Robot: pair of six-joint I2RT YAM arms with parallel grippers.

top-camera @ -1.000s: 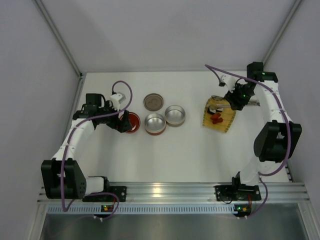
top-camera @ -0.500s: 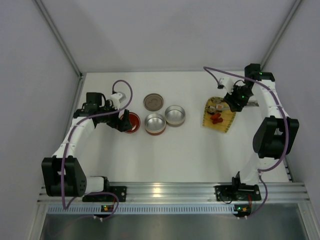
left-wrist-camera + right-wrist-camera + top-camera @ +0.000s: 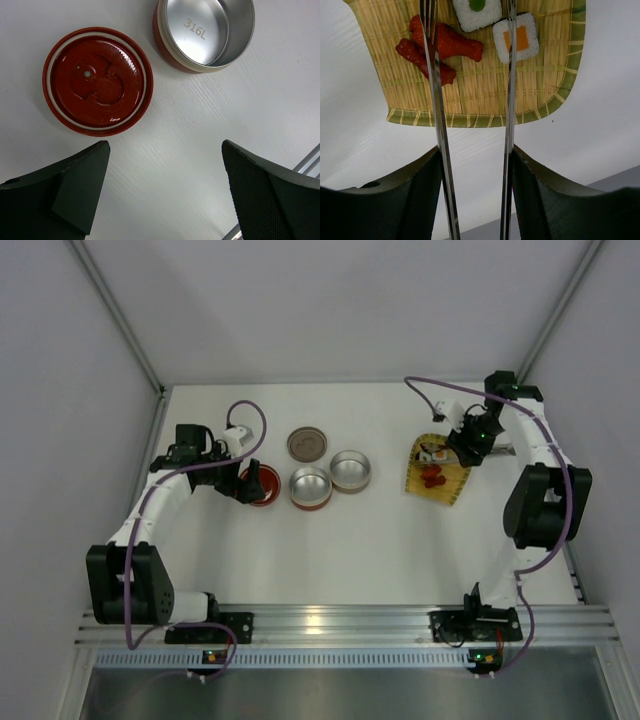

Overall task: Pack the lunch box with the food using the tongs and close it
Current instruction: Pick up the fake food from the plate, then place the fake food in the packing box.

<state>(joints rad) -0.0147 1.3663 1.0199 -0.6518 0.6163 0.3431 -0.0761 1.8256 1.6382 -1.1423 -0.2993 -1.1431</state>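
Right claw (image 3: 475, 187) clamped on the tongs (image 3: 438, 100) over the bamboo mat (image 3: 485, 95).
Only the right wrist view shows sushi rolls (image 3: 516, 37) under the tong arms; left claw (image 3: 165, 192) gapes near the red lid (image 3: 97, 80); the right arm has edged down toward the mat.

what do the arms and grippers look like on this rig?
The left arm and right arm have white links, black joint housings, and a purple cable looped along each. The left gripper and right gripper have two matte black wedge-shaped fingers with dotted inner texture.

R arm (image 3: 545, 502) at mat (image 3: 446, 490); L arm (image 3: 160, 508) by lid (image 3: 268, 486).
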